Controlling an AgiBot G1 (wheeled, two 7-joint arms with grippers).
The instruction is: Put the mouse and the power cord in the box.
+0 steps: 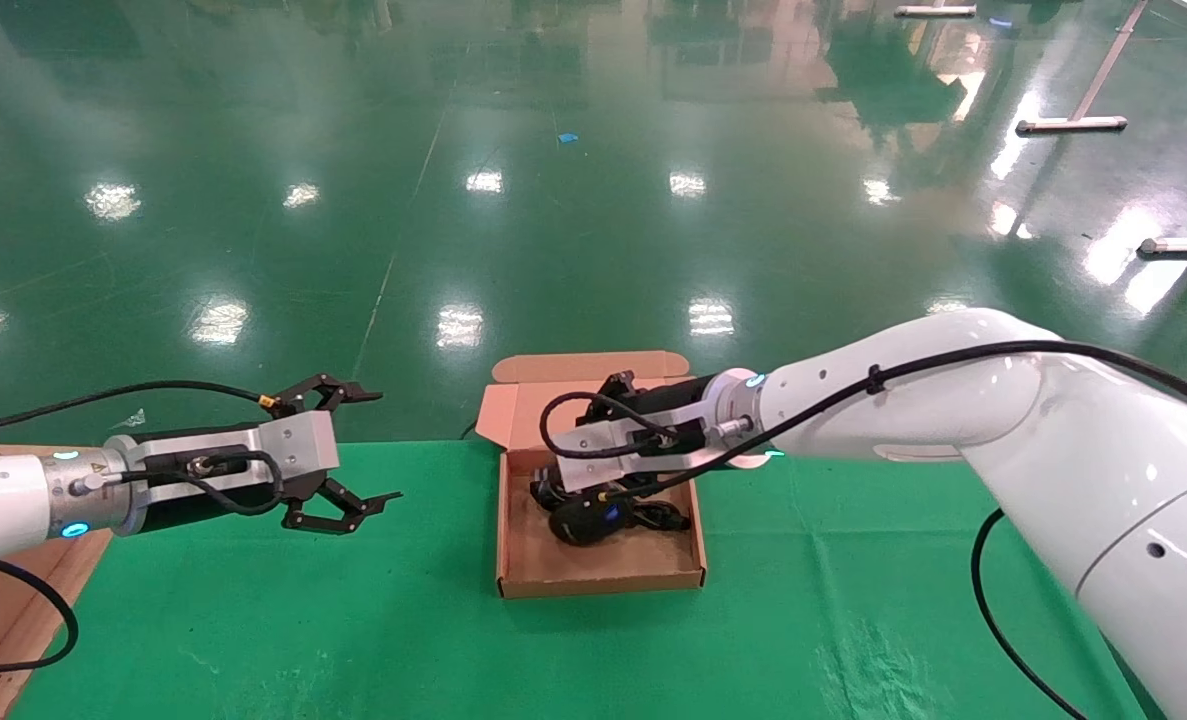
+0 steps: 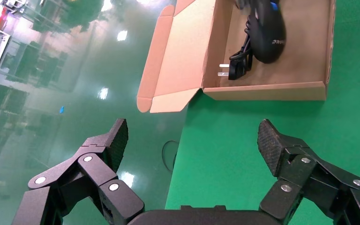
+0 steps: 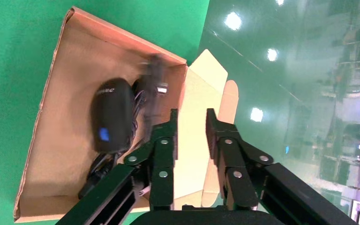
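In the head view you have the box (image 1: 601,570) open on the green desk (image 1: 353,620), holding the mouse (image 1: 583,522) and the power cord (image 1: 661,516); the right gripper (image 1: 621,384) hovers over it. The left wrist view shows your left gripper (image 2: 192,140) with fingers spread, well apart from the box. In the right wrist view, the right fingers (image 3: 163,140) are slightly parted, pinching nothing.

Glossy green floor (image 1: 593,200), ceiling-light reflections, green table cover (image 1: 353,620)
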